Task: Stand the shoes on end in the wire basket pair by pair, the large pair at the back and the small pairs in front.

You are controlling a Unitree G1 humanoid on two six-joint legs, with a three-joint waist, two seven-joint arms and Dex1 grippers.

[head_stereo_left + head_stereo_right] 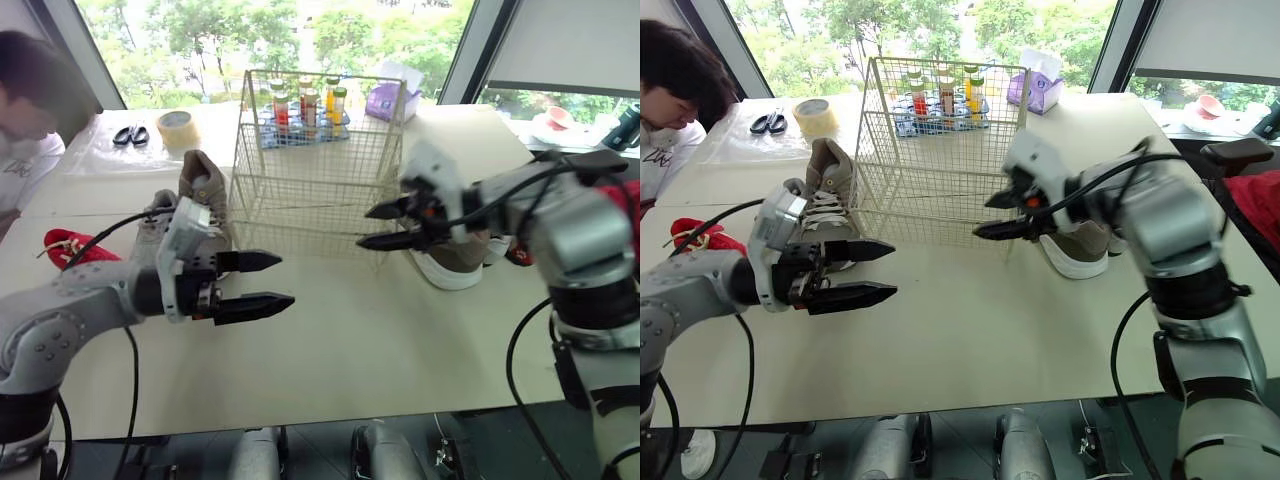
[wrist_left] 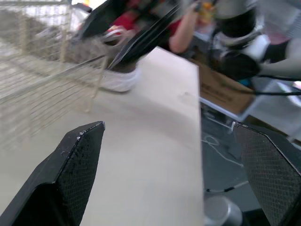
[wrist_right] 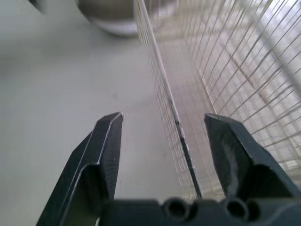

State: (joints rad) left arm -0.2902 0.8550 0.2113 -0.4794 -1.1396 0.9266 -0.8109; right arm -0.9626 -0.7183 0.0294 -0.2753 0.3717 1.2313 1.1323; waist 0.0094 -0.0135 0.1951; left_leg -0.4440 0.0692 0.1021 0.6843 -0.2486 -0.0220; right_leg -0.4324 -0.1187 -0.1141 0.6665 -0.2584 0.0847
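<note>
- The left hand [image 1: 285, 279] hovers over the bare surface [image 1: 350, 340], its two black fingers spread wide with nothing between them and pointing across toward the other hand.
- The right hand [image 1: 363, 227] is held off the surface at the near right corner of the wire basket [image 1: 300, 190]. Its fingers are parted and hold nothing.
- In the right wrist view, the level front rail of the basket runs between the fingers [image 3: 106, 150]. Whether either finger touches the rail cannot be told.
- The basket stands upright on the surface, beyond and between the two hands, and there are no shoes in it.
- A tan lace-up shoe [image 1: 830, 170] sits on the surface just behind the left hand, close beside the basket's left wall.
- A second tan shoe with a white sole [image 1: 1090, 245] lies on the surface just behind the right hand, outside the basket's right wall. The left wrist view shows it past the right hand's fingertips.
- A red shoe [image 1: 70, 245] lies well out to the outer side of the left hand, near the surface's edge.
- Beyond the basket, far from both hands, stand a cluster of small bottles [image 1: 305, 100] and a purple tissue box [image 1: 390, 100].
- A roll of tape [image 1: 177, 128] and a pair of scissors [image 1: 130, 135] lie far beyond the left hand.
- A person [image 1: 30, 110] leans in at the surface's far left side.
</note>
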